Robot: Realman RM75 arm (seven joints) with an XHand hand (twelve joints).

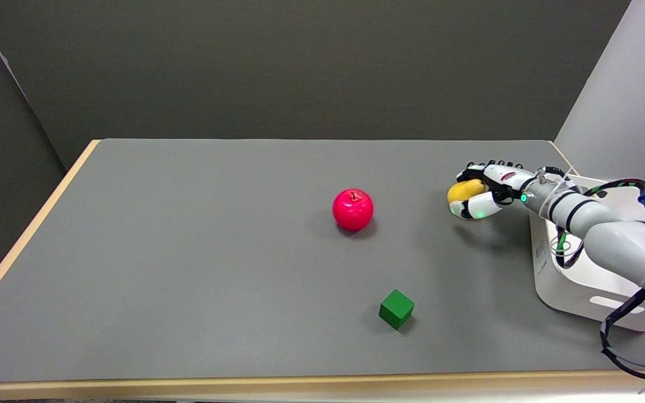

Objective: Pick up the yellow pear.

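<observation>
The yellow pear [463, 191] is at the right side of the grey table, wrapped by my right hand [485, 189]. The fingers curl over its top and far side and the thumb [476, 207] closes under its near side, so only its left part shows. A shadow lies on the mat below and to the right of the hand, so the pear seems to hang a little above the table. The arm reaches in from the lower right, over the white bin.
A red apple [353, 209] sits mid-table, left of the hand. A green cube [396, 309] lies nearer the front edge. A white bin [585, 280] stands at the right edge under my forearm. The mat [188, 252] ends at a wooden rim.
</observation>
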